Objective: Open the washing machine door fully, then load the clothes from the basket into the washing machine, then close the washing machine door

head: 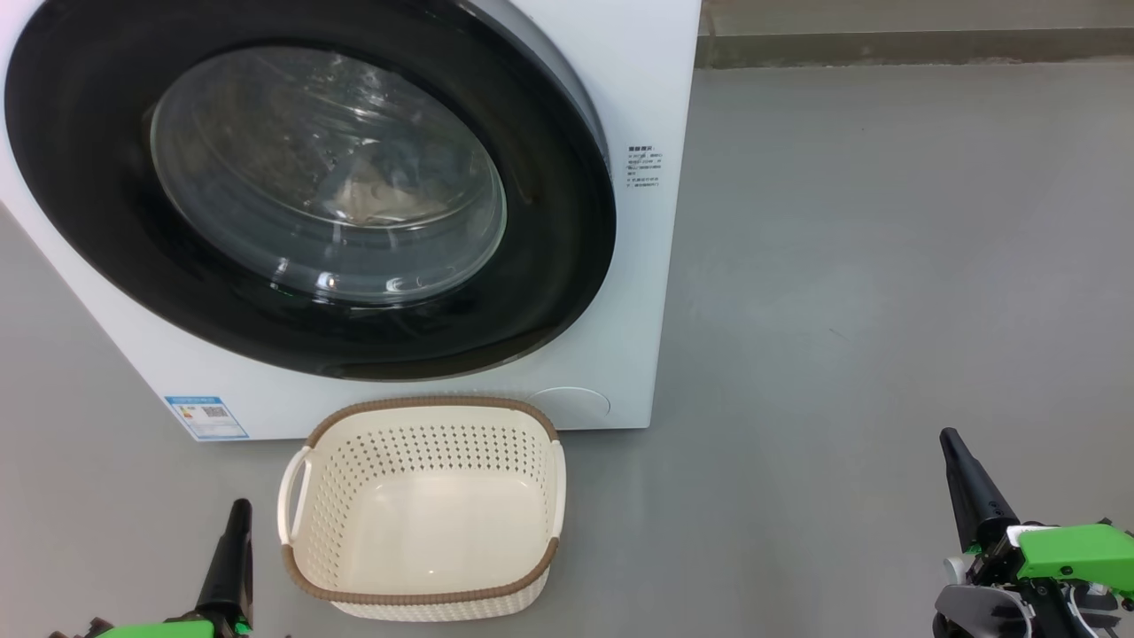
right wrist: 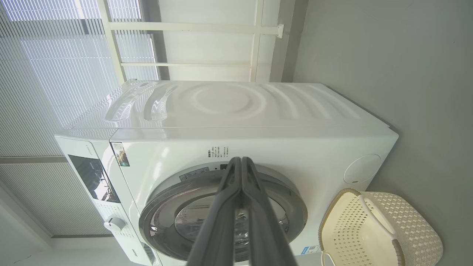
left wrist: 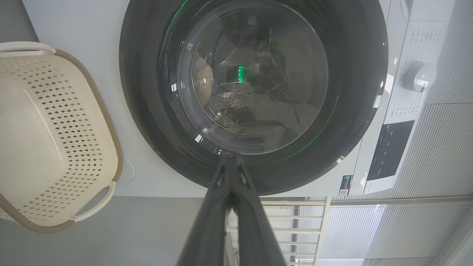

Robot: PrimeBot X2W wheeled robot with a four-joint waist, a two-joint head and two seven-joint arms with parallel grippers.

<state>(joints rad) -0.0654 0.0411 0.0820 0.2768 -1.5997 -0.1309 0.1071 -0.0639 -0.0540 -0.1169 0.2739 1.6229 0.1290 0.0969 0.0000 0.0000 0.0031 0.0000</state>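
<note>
The white washing machine [head: 638,106] stands ahead with its black-rimmed round door [head: 549,266] slightly ajar. Through the glass, pale clothes [head: 385,199] lie in the drum. The cream basket [head: 425,509] with a brown rim sits on the floor right before the machine, nothing inside it. My left gripper [head: 239,514] is shut at the lower left, just left of the basket. My right gripper [head: 952,443] is shut at the lower right, well away from the machine. The left wrist view faces the door [left wrist: 147,122] and basket [left wrist: 55,147]; the right wrist view has the machine [right wrist: 240,111] and basket [right wrist: 406,225].
Grey floor [head: 886,266] spreads wide to the right of the machine. A wall base [head: 912,44] runs along the back. The machine's control panel and dial [left wrist: 419,75] sit above the door. A window with blinds [right wrist: 55,55] lies beyond.
</note>
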